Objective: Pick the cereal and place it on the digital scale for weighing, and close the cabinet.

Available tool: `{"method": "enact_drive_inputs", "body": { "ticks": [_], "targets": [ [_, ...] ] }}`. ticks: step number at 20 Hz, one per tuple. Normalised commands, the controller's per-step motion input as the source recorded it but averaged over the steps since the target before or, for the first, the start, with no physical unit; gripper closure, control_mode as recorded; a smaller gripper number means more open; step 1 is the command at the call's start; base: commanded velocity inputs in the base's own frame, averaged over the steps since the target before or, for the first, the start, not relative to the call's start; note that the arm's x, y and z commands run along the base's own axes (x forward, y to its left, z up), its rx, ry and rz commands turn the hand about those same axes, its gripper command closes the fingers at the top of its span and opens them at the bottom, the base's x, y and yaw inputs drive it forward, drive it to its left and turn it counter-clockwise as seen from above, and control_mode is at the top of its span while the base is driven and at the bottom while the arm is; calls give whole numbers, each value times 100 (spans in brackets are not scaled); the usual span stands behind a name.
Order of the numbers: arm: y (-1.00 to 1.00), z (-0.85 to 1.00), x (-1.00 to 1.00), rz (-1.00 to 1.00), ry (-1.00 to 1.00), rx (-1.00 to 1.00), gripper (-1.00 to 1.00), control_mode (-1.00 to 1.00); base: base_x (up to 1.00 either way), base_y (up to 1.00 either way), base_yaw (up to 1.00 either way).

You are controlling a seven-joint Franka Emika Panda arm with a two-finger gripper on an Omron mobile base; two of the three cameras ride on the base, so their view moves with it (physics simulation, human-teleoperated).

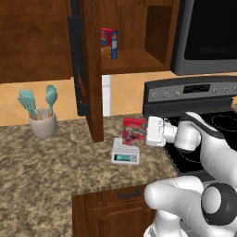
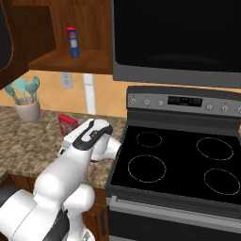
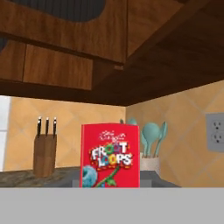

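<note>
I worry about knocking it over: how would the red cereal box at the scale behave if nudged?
The cereal is held upright in the gripper at the small digital scale, but it's tall and thin, so it would probably tip easily once let go. It looks like stiff cardboard, likely light for its size, so a push near its top would then probably topple rather than slide it.

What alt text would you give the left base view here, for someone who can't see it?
A red cereal box is at the digital scale on a granite counter, the robot's white hand holding it. Above, the dark wood cabinet hangs open, holding another box.
</note>
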Motion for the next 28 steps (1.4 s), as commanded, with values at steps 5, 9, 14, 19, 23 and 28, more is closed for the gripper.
{"method": "enact_drive_inputs", "body": {
  "ticks": [5,9,14,19,23,28],
  "targets": [
    [3,-31,31,0,0,0,100,-100,0,0,0],
    [6,-32,28,0,0,0,100,-100,0,0,0],
    [9,-28,30,0,-1,0,100,-100,0,0,0],
    [1,-26,34,0,-3,0,100,-100,0,0,0],
    [7,-15,27,0,-4,0,100,-100,0,0,0],
    [30,-1,0,0,-2,-1,100,-100,0,0,0]
  ]
}}
